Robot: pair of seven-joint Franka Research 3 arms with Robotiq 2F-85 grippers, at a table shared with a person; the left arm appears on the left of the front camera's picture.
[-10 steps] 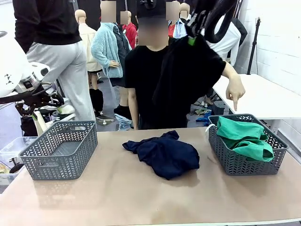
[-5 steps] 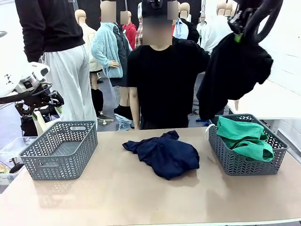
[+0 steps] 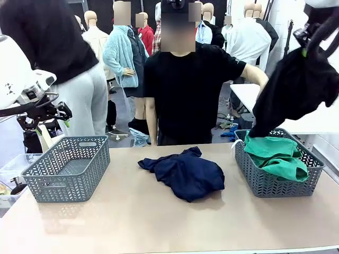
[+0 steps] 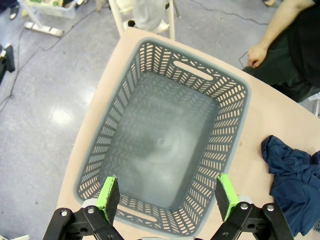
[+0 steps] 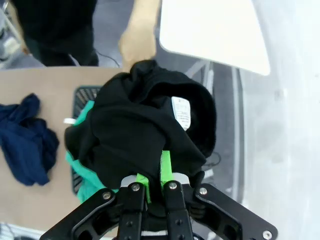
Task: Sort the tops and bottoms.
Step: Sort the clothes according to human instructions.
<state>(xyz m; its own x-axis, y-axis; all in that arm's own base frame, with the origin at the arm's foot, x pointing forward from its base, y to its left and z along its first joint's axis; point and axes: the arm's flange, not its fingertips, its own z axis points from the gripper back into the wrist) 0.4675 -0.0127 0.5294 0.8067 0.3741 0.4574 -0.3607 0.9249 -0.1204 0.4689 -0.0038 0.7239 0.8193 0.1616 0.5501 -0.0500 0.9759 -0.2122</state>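
High at the right, my right gripper (image 3: 305,48) is shut on a black garment (image 3: 296,92), which hangs with its lower end just over the right grey basket (image 3: 254,180). Teal-green bottoms (image 3: 275,154) lie in that basket. In the right wrist view the gripper (image 5: 155,172) pinches the black garment (image 5: 145,125) above the bottoms (image 5: 82,175). A navy garment (image 3: 185,172) lies crumpled mid-table. My left gripper (image 4: 167,195) is open above the left grey basket (image 4: 227,130), which has nothing in it. It hangs at the far left (image 3: 59,114) in the front view.
A person in a black T-shirt (image 3: 185,90) stands at the far side, one arm reaching behind the hanging garment, hand (image 5: 137,35) near the right basket. Another person (image 3: 63,58) bends over behind the left basket (image 3: 66,169). A white table (image 3: 302,108) stands at back right.
My right gripper has carried the black garment from in front of the person rightward and down to above the right basket. The left arm has stayed still.
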